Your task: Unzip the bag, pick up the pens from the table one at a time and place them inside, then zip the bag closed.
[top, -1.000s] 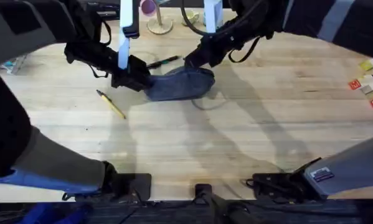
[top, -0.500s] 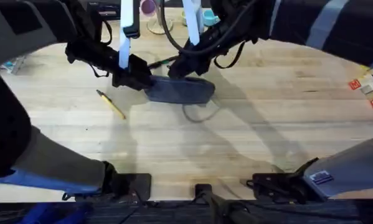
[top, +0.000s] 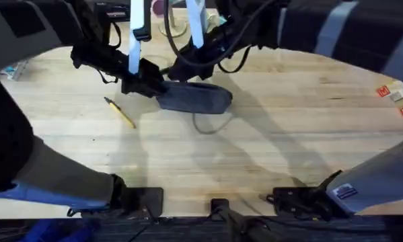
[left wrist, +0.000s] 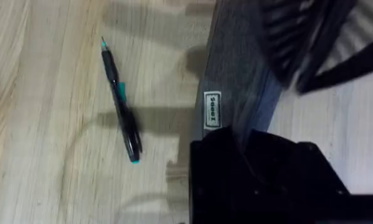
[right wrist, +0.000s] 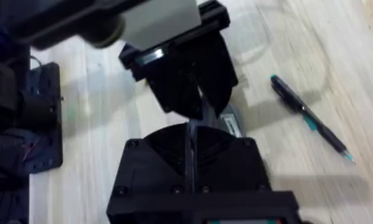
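The grey-blue bag (top: 196,98) is held up off the table (top: 268,154), with its white label (left wrist: 212,110) in the left wrist view. My left gripper (top: 151,87) is shut on the bag's left end. My right gripper (top: 179,70) is over the zipper line near that same end, fingers pressed together on the zipper pull, close to the left gripper (right wrist: 187,74). A yellow pen (top: 120,112) lies left of the bag. A black pen with green ends (left wrist: 120,101) lies behind the bag and also shows as the pen (right wrist: 311,119) in the right wrist view.
The thin looped shadow of my right arm's cable lies at the bag's near side. Coloured letter blocks (top: 399,94) sit at the far right edge. A stand with a round base (top: 171,28) is at the back. The front half of the table has free room.
My right gripper has slid left along the bag from its right end towards the left gripper. The bag's raised right end has settled lower. The left gripper stayed put.
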